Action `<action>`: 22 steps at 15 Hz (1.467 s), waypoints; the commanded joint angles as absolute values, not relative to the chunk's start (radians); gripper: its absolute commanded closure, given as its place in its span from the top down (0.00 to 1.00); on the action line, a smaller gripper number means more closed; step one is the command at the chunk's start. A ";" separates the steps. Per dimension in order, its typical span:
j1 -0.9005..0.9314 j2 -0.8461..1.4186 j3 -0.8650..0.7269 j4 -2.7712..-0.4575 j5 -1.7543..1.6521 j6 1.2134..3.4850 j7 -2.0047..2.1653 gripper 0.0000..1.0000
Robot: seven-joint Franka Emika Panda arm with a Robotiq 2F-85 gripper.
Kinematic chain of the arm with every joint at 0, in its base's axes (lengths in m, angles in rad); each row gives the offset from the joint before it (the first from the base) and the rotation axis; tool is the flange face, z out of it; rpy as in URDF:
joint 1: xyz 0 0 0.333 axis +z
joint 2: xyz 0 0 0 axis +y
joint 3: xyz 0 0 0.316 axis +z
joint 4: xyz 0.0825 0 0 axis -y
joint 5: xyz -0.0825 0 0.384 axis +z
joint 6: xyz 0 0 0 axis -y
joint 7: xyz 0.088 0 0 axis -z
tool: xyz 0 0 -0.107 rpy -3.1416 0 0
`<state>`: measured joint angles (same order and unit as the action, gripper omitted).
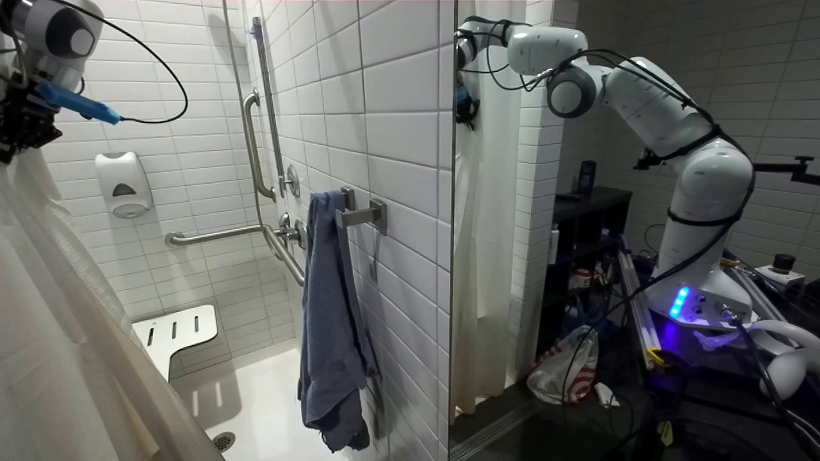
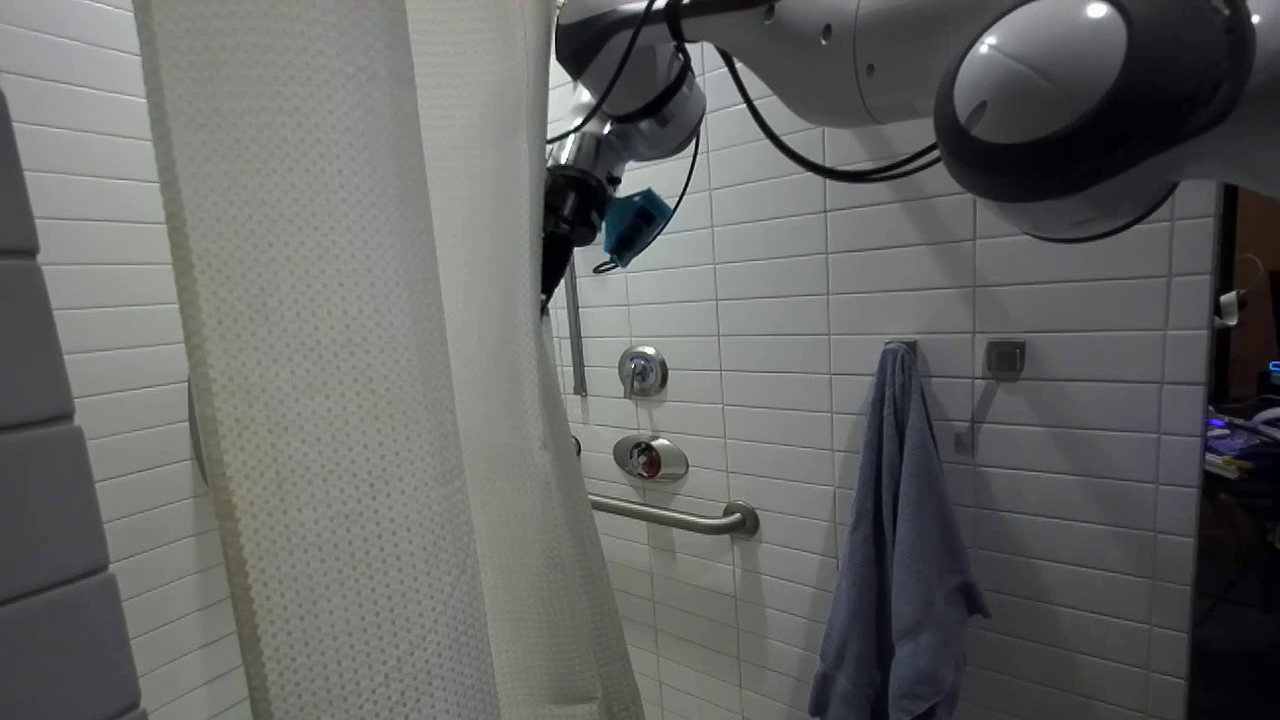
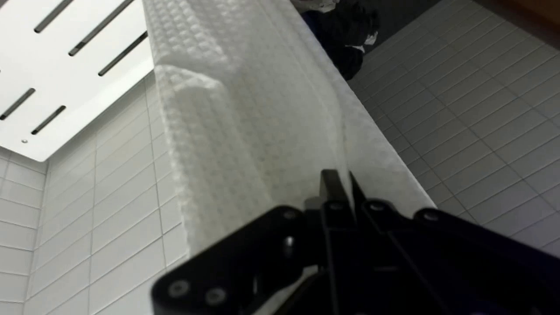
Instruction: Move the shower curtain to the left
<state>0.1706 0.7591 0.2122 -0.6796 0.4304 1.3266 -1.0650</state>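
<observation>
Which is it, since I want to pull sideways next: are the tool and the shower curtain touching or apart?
Touching. The wrist view shows the tool with its jaws closed, a fold of the shower curtain pinched between them.

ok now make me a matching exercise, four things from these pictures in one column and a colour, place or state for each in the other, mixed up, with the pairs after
Things:
1. towel
2. curtain
3. drain
4. seat

Colour, place or state:
a. pinched in the gripper
b. white and slotted
c. blue-grey, hanging by a tiled wall
d. round, set in the floor

Right pairs: 1-c, 2-a, 3-d, 4-b
</observation>
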 commanded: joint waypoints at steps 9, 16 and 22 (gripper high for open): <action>0.318 0.779 0.241 -0.700 0.377 1.273 -1.184 0.00; 0.367 0.808 0.244 -0.690 0.387 1.264 -1.213 0.00; 0.405 0.824 0.258 -0.698 0.385 1.241 -1.233 0.00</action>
